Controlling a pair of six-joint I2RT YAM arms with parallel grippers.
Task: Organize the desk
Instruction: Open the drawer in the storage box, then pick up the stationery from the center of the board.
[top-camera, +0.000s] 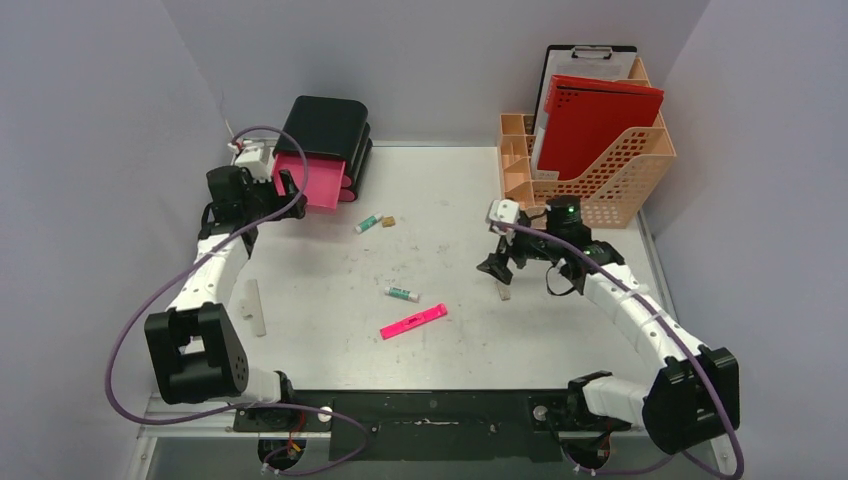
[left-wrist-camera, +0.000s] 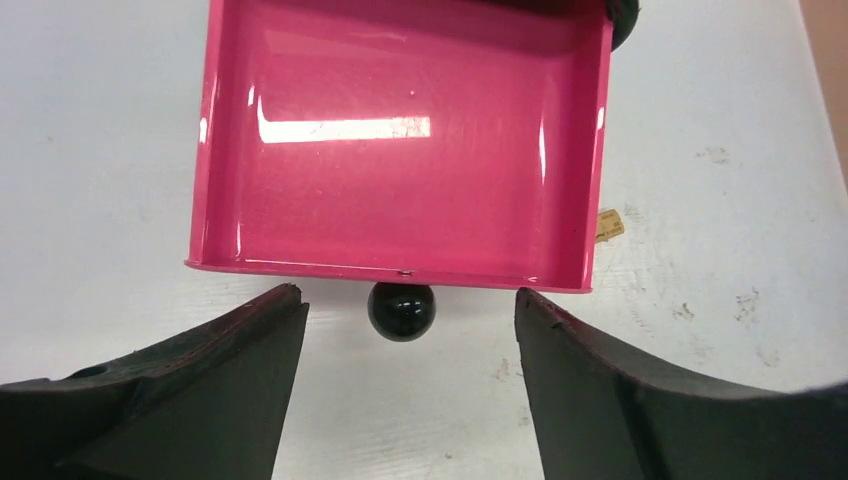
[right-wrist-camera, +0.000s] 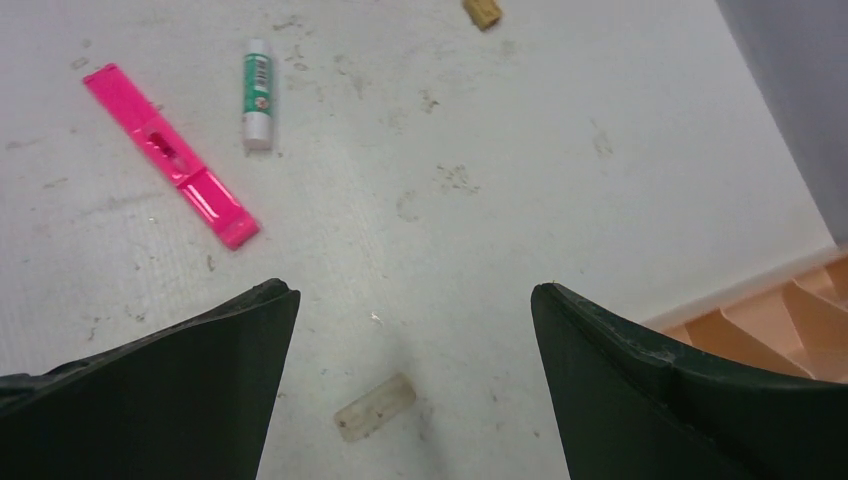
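Note:
The white, scuffed desk (top-camera: 330, 262) carries scattered items. My left gripper (top-camera: 291, 190) is open at the front of a pulled-out pink drawer (left-wrist-camera: 400, 140), which is empty. Its fingers (left-wrist-camera: 250, 350) stand on either side of the drawer's black knob (left-wrist-camera: 401, 311) without touching it. My right gripper (top-camera: 503, 268) hovers open over the desk's right half, and a small translucent eraser (right-wrist-camera: 375, 407) lies on the surface between its fingers. A flat pink bar-shaped object and a green-and-white glue stick (top-camera: 402, 293) lie mid-desk.
The black drawer box (top-camera: 328, 130) stands at the back left. An orange file rack (top-camera: 600, 170) with a red folder is at the back right. A second glue stick (top-camera: 369, 224) and a small brown piece (top-camera: 389, 221) lie near the drawer. A pale strip (top-camera: 256, 306) lies by the left arm.

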